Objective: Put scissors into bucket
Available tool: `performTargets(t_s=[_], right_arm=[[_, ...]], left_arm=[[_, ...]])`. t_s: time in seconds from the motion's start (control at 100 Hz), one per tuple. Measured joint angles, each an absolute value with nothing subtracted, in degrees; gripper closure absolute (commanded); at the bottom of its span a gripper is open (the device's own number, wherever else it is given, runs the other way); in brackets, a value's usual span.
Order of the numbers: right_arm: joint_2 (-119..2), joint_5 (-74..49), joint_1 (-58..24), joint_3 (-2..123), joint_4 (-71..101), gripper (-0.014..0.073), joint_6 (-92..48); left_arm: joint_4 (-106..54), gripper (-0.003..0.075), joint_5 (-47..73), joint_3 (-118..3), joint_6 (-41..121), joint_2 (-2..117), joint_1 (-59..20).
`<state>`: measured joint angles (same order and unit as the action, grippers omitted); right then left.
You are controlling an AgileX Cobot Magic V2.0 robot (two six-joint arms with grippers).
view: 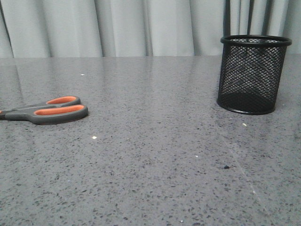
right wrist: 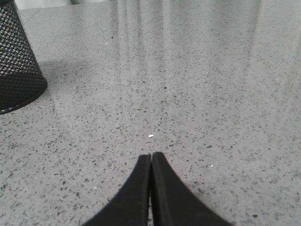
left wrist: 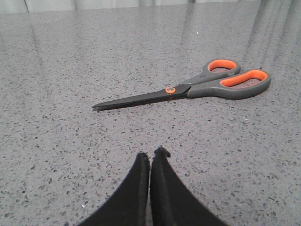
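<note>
The scissors [view: 51, 111] lie flat on the grey speckled table at the left, grey handles with orange-lined loops pointing right, blades running off the left edge. In the left wrist view the whole scissors [left wrist: 188, 89] show, closed, dark blades pointing away from the handles. My left gripper [left wrist: 150, 155] is shut and empty, a short way from the blades. The bucket [view: 252, 74], a black mesh cup, stands upright at the far right; part of it shows in the right wrist view [right wrist: 16, 66]. My right gripper [right wrist: 151, 156] is shut and empty, apart from the bucket. Neither gripper shows in the front view.
The grey table [view: 155, 155] runs back to a pale curtain [view: 141, 26]. A few small crumbs lie on it, one dark speck [view: 226, 166] near the front right.
</note>
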<state>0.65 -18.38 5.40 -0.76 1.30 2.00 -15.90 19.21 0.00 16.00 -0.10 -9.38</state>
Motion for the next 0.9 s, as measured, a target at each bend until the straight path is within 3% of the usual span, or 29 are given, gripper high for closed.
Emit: performTargets(t_s=[0.29,0.44,0.67,0.9], right_arm=[[0.65,-16.65,5.40,-0.76,0.60,0.0638,2.00],[0.65,-4.03,5.40,-0.76,1.97,0.0638,2.00],[0.65,11.78,5.40,-0.76,7.90,0.0638,2.00],[0.65,7.28,5.40,0.19,14.50,0.0638,2.00]], left_arm=[[-15.90,0.0740,19.21,0.00,16.00,-0.10,-9.38],[-17.98,0.0740,18.56,0.00,16.00,-0.10,-9.38],[-51.16,0.0740,11.77,0.00,15.90,-0.10,-9.38],[-68.42,0.0740,7.34,-0.03,15.90,-0.10,-9.38]])
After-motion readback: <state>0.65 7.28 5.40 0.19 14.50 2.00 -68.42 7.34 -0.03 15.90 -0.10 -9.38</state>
